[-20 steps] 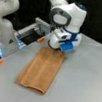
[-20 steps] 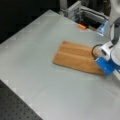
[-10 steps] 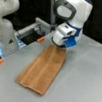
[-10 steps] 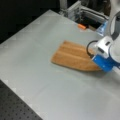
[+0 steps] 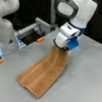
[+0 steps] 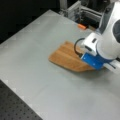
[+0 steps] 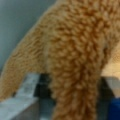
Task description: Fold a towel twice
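The orange-brown towel (image 5: pixel 43 74) lies as a long narrow strip on the grey table in both front views. Its far end rises off the table into my gripper (image 5: pixel 61 48), which is shut on it. In a front view the gripper (image 6: pixel 85 57) hangs over the towel's (image 6: pixel 66 58) right end, with the blue wrist block in front of it. The wrist view is filled with the towel's terry pile (image 7: pixel 75 47), pinched between the grey fingers (image 7: pixel 26 86).
A grey and white machine base (image 5: pixel 4 31) stands at the front view's left. A metal rail fixture (image 5: pixel 35 30) with orange tabs (image 5: pixel 40 39) lies behind the towel. A black perforated board (image 6: pixel 15 105) borders the table (image 6: pixel 37 37) at the front view's bottom left.
The gripper has moved up and across, holding the far end. That end now stands higher off the table.
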